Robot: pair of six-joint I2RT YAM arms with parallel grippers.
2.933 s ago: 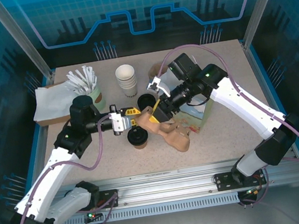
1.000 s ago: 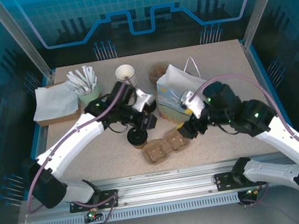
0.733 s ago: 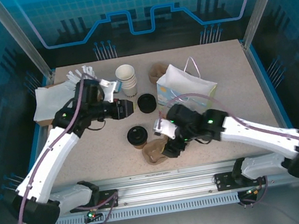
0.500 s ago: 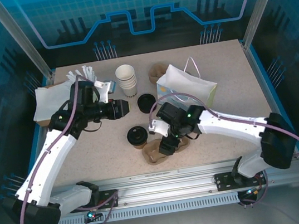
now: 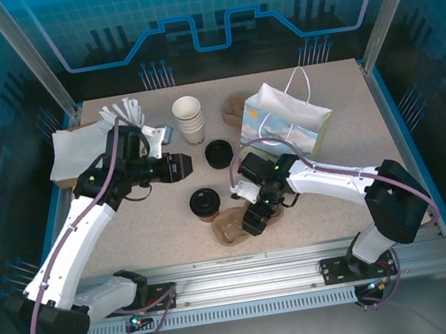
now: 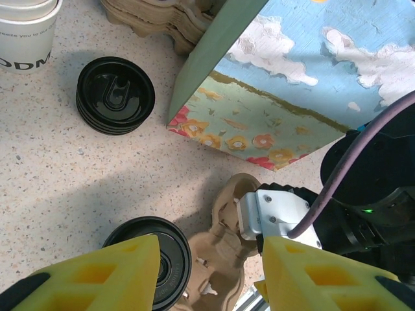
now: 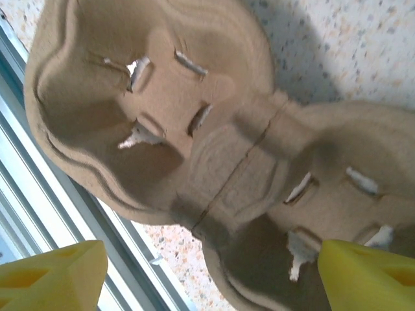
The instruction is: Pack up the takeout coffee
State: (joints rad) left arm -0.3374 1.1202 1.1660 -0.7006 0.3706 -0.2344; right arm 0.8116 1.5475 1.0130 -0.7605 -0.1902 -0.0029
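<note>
One takeout coffee [image 5: 205, 202] stands beside a carrier [image 5: 228, 232] near the table's [image 5: 154, 238] front edge.

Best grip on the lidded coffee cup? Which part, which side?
Probably the brown paper wall just under the black lid of the takeout coffee, jaws level, coming in from the left. It stands upright, so a side grip suits it, and the cup carrier crowds its right side.

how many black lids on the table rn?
2. One caps the coffee, front centre beside the carrier. A loose lid lies behind it, near the white cups and the bag; more may be stacked under it.
</note>
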